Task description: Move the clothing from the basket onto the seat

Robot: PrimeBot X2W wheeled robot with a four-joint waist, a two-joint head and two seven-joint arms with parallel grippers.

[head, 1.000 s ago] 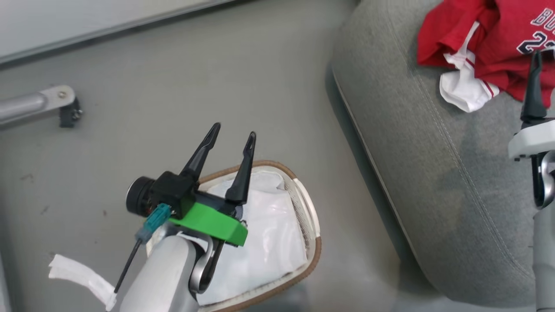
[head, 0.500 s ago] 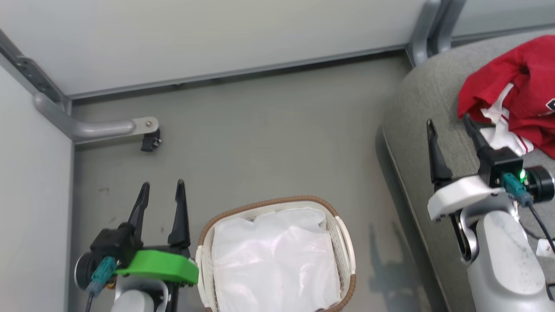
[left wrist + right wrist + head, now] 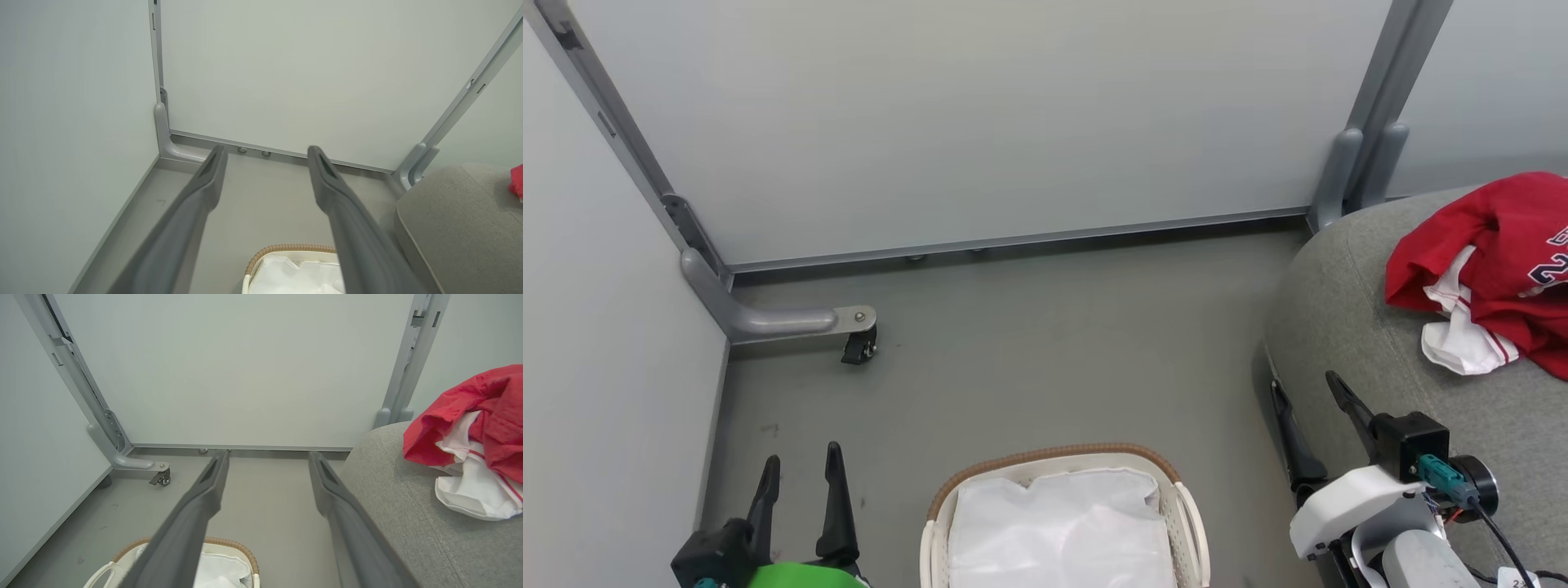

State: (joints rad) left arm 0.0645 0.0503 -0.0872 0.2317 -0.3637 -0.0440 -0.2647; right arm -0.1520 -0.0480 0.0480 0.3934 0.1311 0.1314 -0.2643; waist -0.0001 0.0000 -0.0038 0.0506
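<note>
A heap of red clothing (image 3: 1499, 261) with white trim and navy-white lettering lies on the grey seat (image 3: 1347, 327) at the right, also seen as clothing (image 3: 470, 420) on the seat (image 3: 408, 506) in the right wrist view. The white basket (image 3: 1184, 523) with its brown rim stands on the floor at bottom centre, holding just its white liner (image 3: 1062, 531). My left gripper (image 3: 800, 461) hangs open and empty left of the basket. My right gripper (image 3: 1307, 388) is open and empty by the seat's left edge. The basket rim (image 3: 290, 247) shows between the left fingers.
Pale partition walls close off the back and left. A grey metal foot with a small black caster (image 3: 858, 347) juts onto the floor at the left. A grey post (image 3: 1364, 155) rises at the seat's far corner. Grey floor (image 3: 1045, 351) lies between basket and wall.
The head camera has tilted up, so basket, seat and clothing sit lower in the picture. The left gripper has come off the basket to its left side; the right gripper has drawn back from the clothing.
</note>
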